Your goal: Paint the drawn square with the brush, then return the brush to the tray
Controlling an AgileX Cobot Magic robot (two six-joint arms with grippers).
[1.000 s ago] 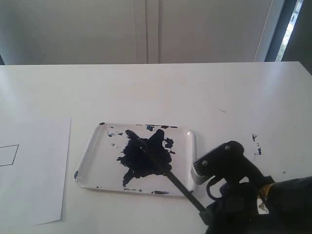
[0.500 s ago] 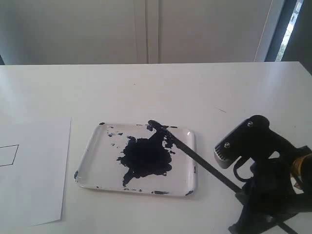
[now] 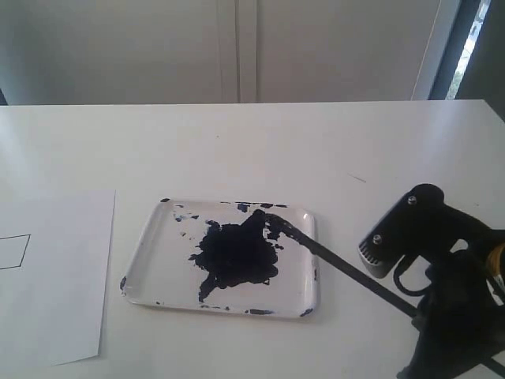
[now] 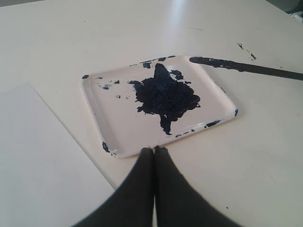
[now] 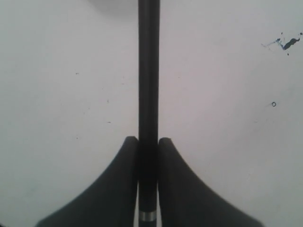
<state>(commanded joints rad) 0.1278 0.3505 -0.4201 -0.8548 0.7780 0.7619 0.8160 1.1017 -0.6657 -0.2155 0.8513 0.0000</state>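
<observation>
1. White table (image 3: 237,150) held paper sheet (image 3: 63,276) at left and tray (image 3: 150,260) in the middle.
2. Clamped in right gripper (image 5: 148,139) was brush (image 3: 339,264), wet tip at a tray corner.
3. Closed and empty: left gripper (image 4: 154,150).
4. Unpainted drawn square (image 3: 12,251) lay well apart from the brush; painting and return were both left.

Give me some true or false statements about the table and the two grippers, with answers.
1. The right gripper is clamped on the brush. True.
2. The drawn square is filled with paint. False: it is an empty outline.
3. The left gripper grips the tray. False: it is shut, empty, apart from the tray.
4. A dark paint blot lies in the tray. True.
</observation>
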